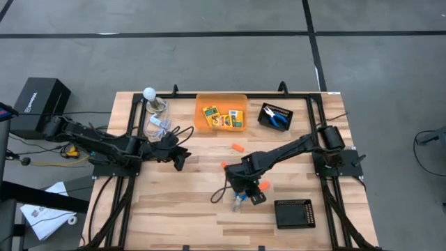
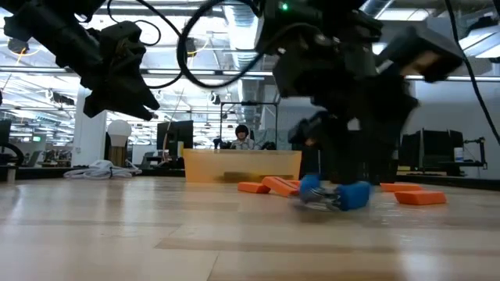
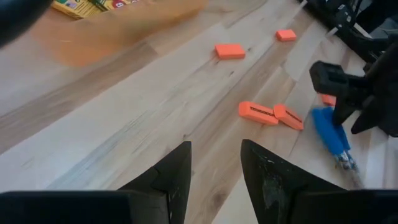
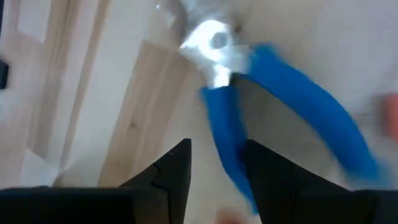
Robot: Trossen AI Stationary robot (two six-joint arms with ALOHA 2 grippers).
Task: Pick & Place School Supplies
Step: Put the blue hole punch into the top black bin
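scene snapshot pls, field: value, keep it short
right gripper: low over the table, one blue handle of the blue-handled tool between its fingers
left gripper: raised, open, empty
orange bin: far side of table, yellow-green boxes inside
orange pieces: loose on the wood
black tray: near right corner
far tray: another blue-handled tool inside

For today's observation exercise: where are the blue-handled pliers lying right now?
In the high view, the blue-handled pliers lie on the table's front middle, directly under the right gripper, with orange pieces beside them and a black tray to the right.
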